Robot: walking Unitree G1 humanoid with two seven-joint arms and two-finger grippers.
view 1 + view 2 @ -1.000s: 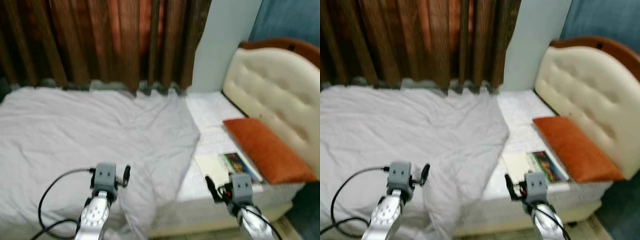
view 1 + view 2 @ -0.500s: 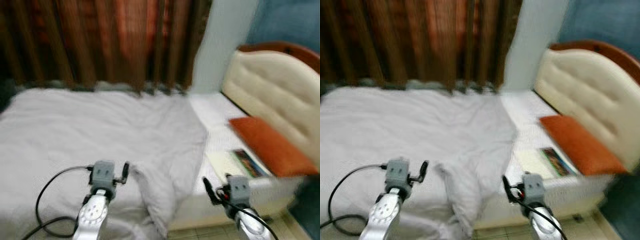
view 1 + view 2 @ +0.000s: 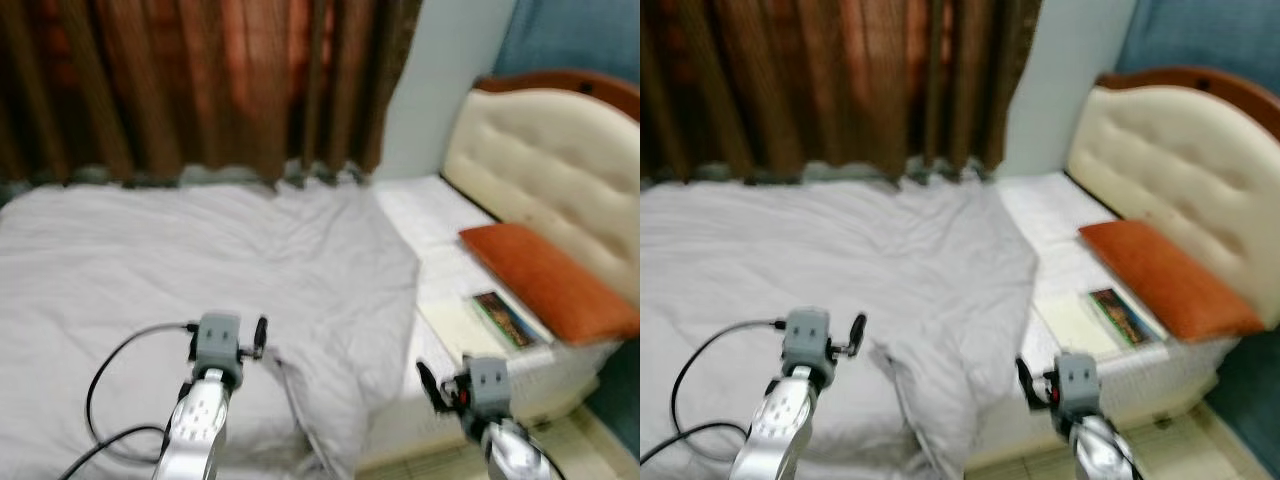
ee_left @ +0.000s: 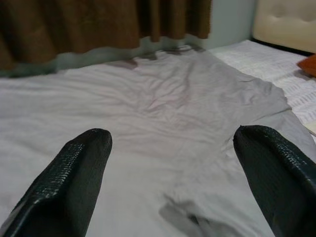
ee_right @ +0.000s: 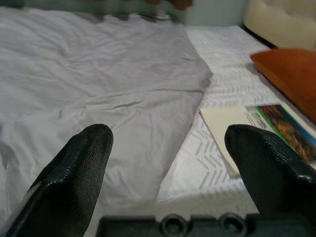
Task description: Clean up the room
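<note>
**Soft focus, cropped edges**

Both eye views are blurred. Beyond the right gripper [image 5: 168, 173], the book [image 5: 284, 129]'s cover is too soft to read, and the orange pillow [image 5: 291, 74] is cut by the frame's edge. Ahead of the left gripper [image 4: 173, 182], the grey blanket [image 4: 163, 113] runs out of frame; the curtain [image 3: 200, 80]'s top is cropped.

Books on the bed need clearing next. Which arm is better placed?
Likely the right gripper: open, near the books beside the pillow. The left gripper hangs over the sheet.
</note>
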